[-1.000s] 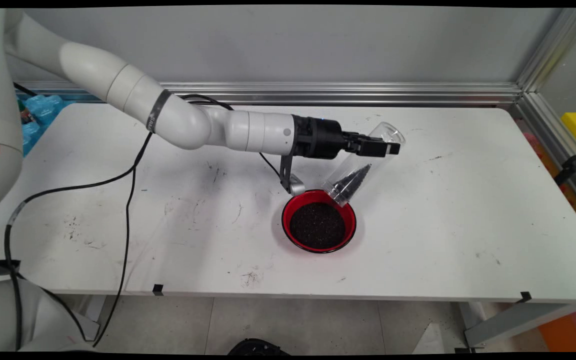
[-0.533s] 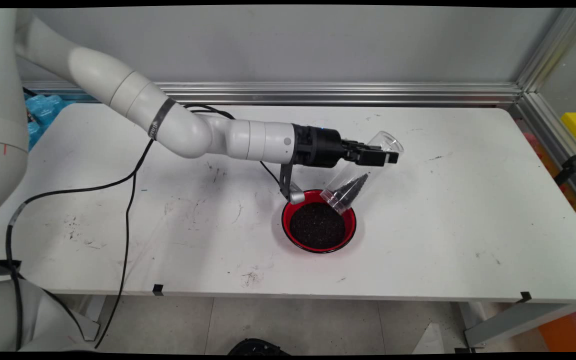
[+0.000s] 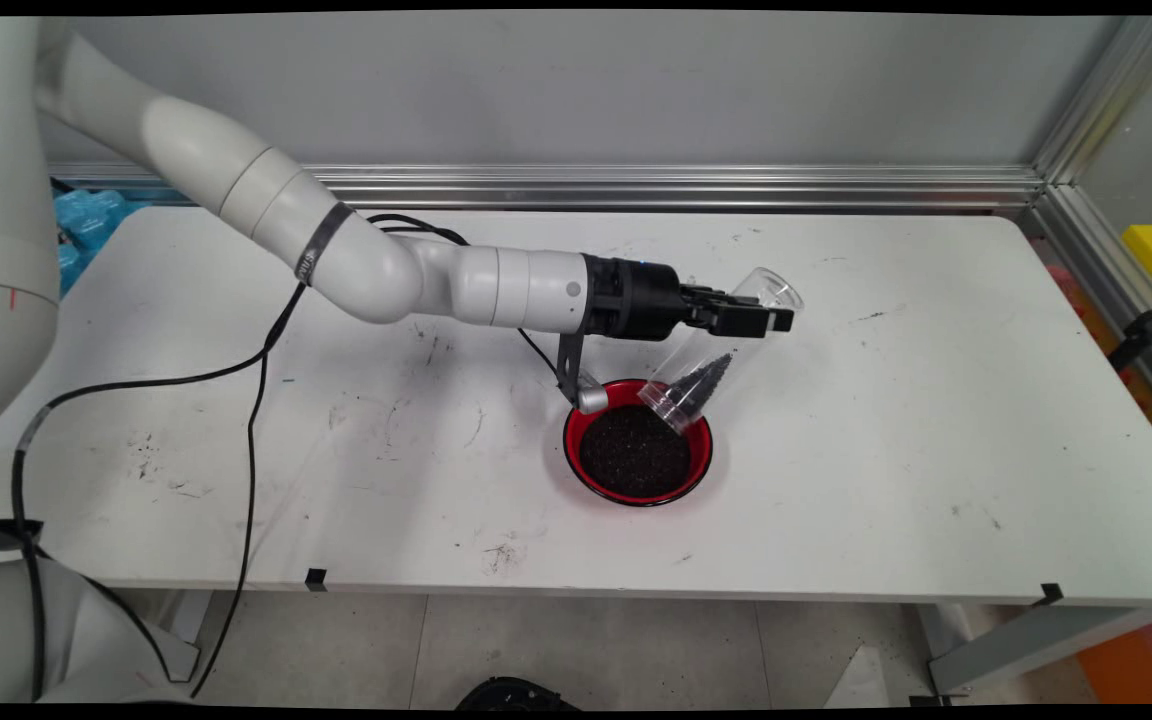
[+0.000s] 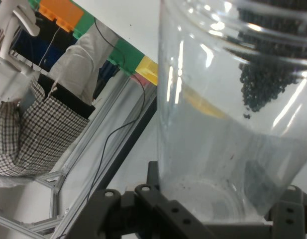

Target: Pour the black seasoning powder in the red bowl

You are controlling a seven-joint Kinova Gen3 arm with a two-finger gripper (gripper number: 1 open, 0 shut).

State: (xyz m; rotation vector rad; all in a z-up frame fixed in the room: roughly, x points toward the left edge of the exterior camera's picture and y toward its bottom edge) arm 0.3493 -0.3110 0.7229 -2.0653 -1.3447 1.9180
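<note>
Near edge of the white table [image 3: 936,420]: two black tape marks, one at [image 3: 315,578], and scuffs. Nothing else stands on this strip.

Centre of table: red bowl [image 3: 572,455], upright and flat on the surface. Its floor is covered by a wide bed of dark grains [image 3: 634,452], reaching close to the wall all round. No grains can be made out on the table around it.

Over the bowl's 1 o'clock rim: clear cup [image 3: 726,335], held off the table and tilted steeply. The mouth is down, just above the rim and inside its outline. The base is up and away toward 1 o'clock. A dark wedge of grains in the cup [image 3: 698,380] lies along the lower wall, widest at the mouth and tapering toward the base. The hand view shows the same: the base end of the cup is bare apart from a few specks, with the black grains banked at the mouth end. Judgement: most of the load is already in the bowl and a lesser share is left in the cup.

Gripper [image 3: 781,320]: reaches in level from 9 o'clock, jaws closed on the cup's upper part, near its base. A small silver cylinder [image 3: 591,398] on a bracket under the wrist hangs at the bowl's 10 o'clock rim. I cannot tell whether it touches.

Left half: black cable [image 3: 256,400] trails from the arm across the table and over the near edge.

Far side: aluminium rail [image 3: 636,185] along the grey wall.
</note>
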